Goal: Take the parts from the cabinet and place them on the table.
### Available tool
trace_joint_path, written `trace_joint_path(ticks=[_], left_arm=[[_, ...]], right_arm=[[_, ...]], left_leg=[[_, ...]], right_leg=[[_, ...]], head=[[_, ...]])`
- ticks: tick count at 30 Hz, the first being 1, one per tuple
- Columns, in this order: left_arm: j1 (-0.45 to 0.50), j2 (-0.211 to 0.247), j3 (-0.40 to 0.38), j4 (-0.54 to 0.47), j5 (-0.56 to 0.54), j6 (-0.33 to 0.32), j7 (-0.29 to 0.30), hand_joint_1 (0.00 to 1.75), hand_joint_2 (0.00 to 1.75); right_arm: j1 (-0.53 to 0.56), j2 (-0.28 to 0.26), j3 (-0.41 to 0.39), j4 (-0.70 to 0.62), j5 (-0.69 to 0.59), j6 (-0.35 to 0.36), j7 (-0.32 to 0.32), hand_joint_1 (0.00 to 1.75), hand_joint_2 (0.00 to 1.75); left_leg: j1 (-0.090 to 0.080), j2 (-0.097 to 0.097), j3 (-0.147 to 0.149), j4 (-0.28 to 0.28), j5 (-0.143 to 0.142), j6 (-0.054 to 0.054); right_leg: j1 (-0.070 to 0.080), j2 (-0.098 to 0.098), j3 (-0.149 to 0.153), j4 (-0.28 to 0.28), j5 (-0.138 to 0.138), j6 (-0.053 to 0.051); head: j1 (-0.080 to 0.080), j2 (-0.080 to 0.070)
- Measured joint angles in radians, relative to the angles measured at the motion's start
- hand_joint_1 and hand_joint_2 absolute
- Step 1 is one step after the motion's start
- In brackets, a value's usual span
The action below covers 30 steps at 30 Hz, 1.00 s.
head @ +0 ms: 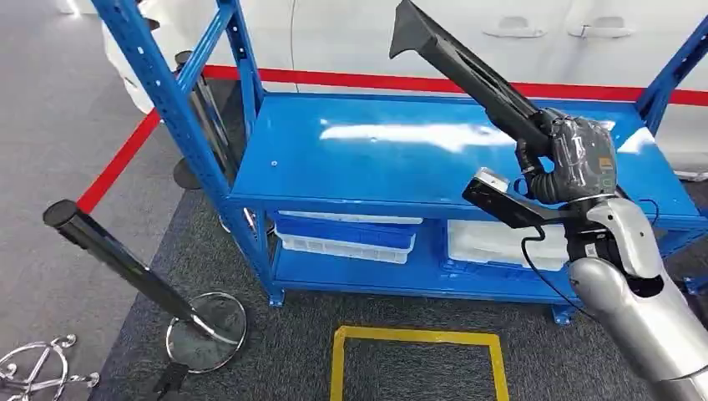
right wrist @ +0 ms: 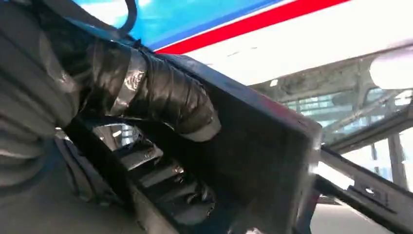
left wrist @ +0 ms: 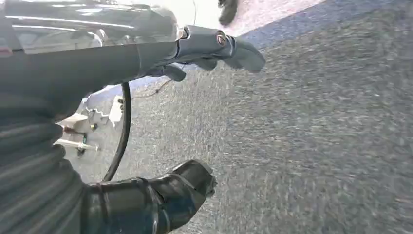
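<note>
Above the blue cabinet (head: 417,150), right hand (head: 576,159) grips a long black part (head: 467,71), slanting up-left toward the white car (head: 501,33); left hand (left wrist: 214,48) hangs empty, fingers apart.

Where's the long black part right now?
In the head view the black part is on the right, gripped by the right hand and raised at a slant over the blue shelf, its free end pointing up toward the white car.
</note>
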Motion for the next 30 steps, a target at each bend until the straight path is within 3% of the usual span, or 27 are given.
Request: trace_joint_path(ticks=[1, 2, 4, 5, 6, 7, 10, 11, 12, 13, 14, 15, 16, 17, 18, 19, 20, 21, 22, 23, 25, 26, 27, 28, 30], left_arm=[[-0.002, 0.003, 0.0, 0.002, -0.001, 0.003, 0.0, 0.0, 1.75], [-0.004, 0.003, 0.0, 0.005, -0.001, 0.005, 0.0, 0.0, 1.75], [-0.005, 0.008, 0.0, 0.01, 0.0, 0.008, 0.0, 0.0, 1.75], [-0.006, 0.008, 0.0, 0.011, 0.0, 0.008, 0.001, 0.0, 1.75], [-0.012, 0.008, 0.0, 0.014, 0.002, 0.011, 0.001, 0.0, 1.75], [-0.017, 0.013, 0.0, 0.016, 0.005, 0.014, 0.002, 0.0, 1.75], [-0.017, 0.016, 0.0, 0.025, 0.007, 0.019, 0.007, 0.0, 1.75], [-0.015, 0.016, 0.0, 0.027, 0.008, 0.021, 0.01, 0.0, 1.75], [-0.016, 0.016, 0.0, 0.031, 0.009, 0.022, 0.011, 0.0, 1.75], [-0.017, 0.016, 0.0, 0.032, 0.009, 0.022, 0.015, 0.0, 1.75], [-0.017, 0.016, 0.0, 0.033, 0.009, 0.023, 0.015, 0.0, 1.75], [-0.018, 0.016, 0.0, 0.034, 0.009, 0.023, 0.015, 0.0, 1.75], [-0.018, 0.016, 0.0, 0.035, 0.009, 0.023, 0.015, 0.0, 1.75], [-0.017, 0.016, 0.0, 0.035, 0.009, 0.023, 0.015, 0.0, 1.75], [-0.016, 0.016, 0.0, 0.036, 0.009, 0.023, 0.016, 0.0, 1.75], [-0.016, 0.016, 0.0, 0.037, 0.009, 0.023, 0.016, 0.0, 1.75], [-0.016, 0.016, 0.0, 0.038, 0.009, 0.023, 0.016, 0.0, 1.75], [-0.017, 0.015, 0.0, 0.04, 0.009, 0.023, 0.016, 0.0, 1.75], [-0.019, 0.011, 0.0, 0.042, 0.009, 0.023, 0.016, 0.0, 1.75], [-0.017, 0.012, 0.0, 0.042, 0.009, 0.023, 0.016, 0.0, 1.75], [-0.013, 0.012, 0.0, 0.043, 0.009, 0.024, 0.016, 0.0, 1.75], [-0.007, 0.016, 0.0, 0.043, 0.009, 0.024, 0.016, 0.0, 1.75], [-0.008, 0.012, 0.0, 0.047, 0.009, 0.024, 0.017, 0.0, 1.75], [-0.011, 0.012, 0.0, 0.047, 0.009, 0.024, 0.018, 0.0, 1.75], [-0.016, 0.013, 0.0, 0.047, 0.009, 0.025, 0.019, 0.0, 1.75]], right_arm=[[-0.001, 0.0, 0.0, 0.003, 0.0, 0.0, 0.0, 1.75, 1.75], [-0.001, 0.0, 0.0, 0.004, 0.0, 0.0, 0.0, 1.75, 1.75], [-0.001, 0.001, 0.0, 0.005, -0.001, 0.0, 0.0, 1.75, 1.75], [-0.002, 0.002, 0.0, 0.005, -0.001, 0.0, 0.0, 1.75, 1.75], [-0.004, 0.002, 0.0, 0.004, -0.003, 0.0, 0.0, 1.75, 1.75], [-0.008, 0.002, 0.0, 0.005, -0.004, 0.0, 0.0, 1.75, 1.75], [-0.016, 0.01, 0.0, 0.01, -0.007, -0.001, -0.001, 1.75, 1.75], [-0.016, 0.012, 0.0, 0.012, -0.008, -0.001, -0.002, 1.75, 1.75], [-0.015, 0.014, 0.0, 0.013, -0.009, -0.001, -0.002, 1.75, 1.75], [-0.016, 0.013, 0.0, 0.014, -0.009, -0.001, -0.002, 1.75, 1.75], [-0.016, 0.013, 0.0, 0.016, -0.009, -0.001, 0.0, 1.75, 1.75], [-0.015, 0.013, 0.0, 0.02, -0.01, -0.001, 0.0, 1.75, 1.75], [-0.012, 0.013, 0.0, 0.022, -0.01, -0.001, 0.0, 1.75, 1.75], [-0.011, 0.013, 0.0, 0.024, -0.01, -0.001, 0.0, 1.75, 1.75], [-0.011, 0.013, 0.0, 0.026, -0.011, -0.001, 0.0, 1.75, 1.75], [-0.012, 0.013, 0.0, 0.027, -0.011, -0.001, 0.0, 1.75, 1.75], [-0.013, 0.013, 0.0, 0.027, -0.011, -0.001, 0.0, 1.75, 1.75], [-0.017, 0.013, 0.0, 0.026, -0.011, -0.001, 0.0, 1.75, 1.75], [-0.016, 0.014, 0.0, 0.026, -0.011, -0.002, 0.0, 1.75, 1.75], [-0.017, 0.014, -0.001, 0.027, -0.011, -0.002, 0.0, 1.75, 1.75], [-0.022, 0.016, -0.001, 0.028, -0.011, -0.002, -0.001, 1.75, 1.75], [-0.022, 0.021, -0.001, 0.029, -0.011, -0.001, -0.001, 1.75, 1.75], [-0.023, 0.024, -0.001, 0.029, -0.011, -0.001, -0.002, 1.75, 1.75], [-0.024, 0.025, -0.001, 0.029, -0.011, -0.002, -0.002, 1.75, 1.75], [-0.025, 0.025, -0.001, 0.03, -0.011, -0.003, -0.002, 1.75, 1.75]], left_leg=[[0.0, 0.002, -0.003, 0.05, -0.001, -0.004], [0.002, 0.004, 0.011, 0.062, 0.028, -0.009], [0.006, 0.017, 0.08, -0.001, 0.111, -0.015], [0.007, 0.041, 0.14, -0.074, 0.123, -0.016], [0.002, 0.091, 0.195, -0.161, 0.073, -0.02], [-0.012, 0.092, 0.224, -0.214, 0.053, -0.007], [-0.016, 0.061, 0.196, -0.221, 0.07, 0.024], [-0.007, 0.053, 0.198, -0.229, 0.086, 0.037], [-0.008, 0.043, 0.183, -0.229, 0.099, 0.049], [-0.008, 0.036, 0.169, -0.229, 0.112, 0.057], [-0.01, 0.022, 0.153, -0.228, 0.125, 0.061], [-0.013, 0.008, 0.137, -0.227, 0.137, 0.062], [-0.015, -0.006, 0.122, -0.224, 0.148, 0.061], [-0.015, -0.019, 0.106, -0.221, 0.158, 0.061], [-0.016, -0.035, 0.089, -0.218, 0.169, 0.06], [-0.017, -0.048, 0.077, -0.217, 0.179, 0.058], [-0.019, -0.062, 0.067, -0.216, 0.189, 0.055], [-0.016, -0.072, 0.058, -0.215, 0.2, 0.053], [-0.021, -0.084, 0.051, -0.214, 0.211, 0.047], [-0.015, -0.092, 0.051, -0.223, 0.221, 0.041], [-0.01, -0.12, 0.045, -0.236, 0.248, 0.026], [-0.021, -0.128, 0.039, -0.245, 0.257, 0.018], [-0.022, -0.064, 0.024, -0.223, 0.213, 0.02], [-0.017, -0.027, 0.008, -0.177, 0.15, 0.018], [-0.003, 0.0, -0.019, -0.034, 0.035, 0.004]], right_leg=[[0.0, -0.013, -0.015, 0.003, 0.009, 0.0], [0.0, -0.026, -0.03, 0.007, 0.017, 0.002], [-0.002, -0.048, -0.065, 0.023, 0.03, 0.008], [-0.002, -0.057, -0.08, 0.035, 0.034, 0.013], [0.004, -0.069, -0.092, 0.049, 0.036, 0.018], [0.003, -0.08, -0.096, 0.056, 0.038, 0.022], [0.003, -0.117, -0.095, 0.046, 0.066, 0.044], [-0.005, -0.082, -0.102, 0.054, 0.048, 0.056], [-0.007, -0.024, -0.113, 0.08, -0.004, 0.059], [-0.006, 0.011, -0.127, 0.136, -0.065, 0.058], [-0.005, 0.029, -0.147, 0.219, -0.124, 0.057], [-0.004, 0.035, -0.164, 0.296, -0.162, 0.056], [-0.002, 0.035, -0.168, 0.344, -0.171, 0.053], [-0.001, 0.035, -0.155, 0.352, -0.153, 0.05], [0.001, 0.037, -0.118, 0.316, -0.117, 0.044], [0.001, 0.042, -0.067, 0.25, -0.083, 0.037], [0.004, 0.061, -0.006, 0.164, -0.062, 0.027], [0.006, 0.111, 0.049, 0.076, -0.086, 0.011], [0.002, 0.122, 0.077, 0.016, -0.102, 0.012], [0.006, 0.112, 0.072, 0.028, -0.092, 0.02], [0.012, 0.092, 0.068, 0.019, -0.078, 0.012], [0.003, 0.077, 0.064, 0.01, -0.064, 0.008], [-0.004, 0.057, 0.055, -0.004, -0.043, -0.001], [-0.002, 0.046, 0.042, -0.007, -0.031, -0.012], [0.0, 0.014, 0.018, -0.006, -0.012, -0.011]], head=[[0.001, 0.0], [0.001, 0.0], [0.0, 0.0], [0.0, 0.0], [-0.002, 0.0], [-0.002, 0.0], [-0.002, 0.0], [-0.002, 0.0], [-0.002, 0.0], [0.001, 0.0], [0.0, 0.0], [0.0, 0.0], [0.0, 0.0], [0.0, 0.0], [0.0, 0.0], [0.0, 0.0], [0.0, 0.0], [-0.001, 0.0], [-0.004, 0.0], [0.001, 0.0], [0.003, 0.0], [0.005, 0.0], [0.001, 0.0], [-0.007, 0.0], [-0.008, 0.0]])
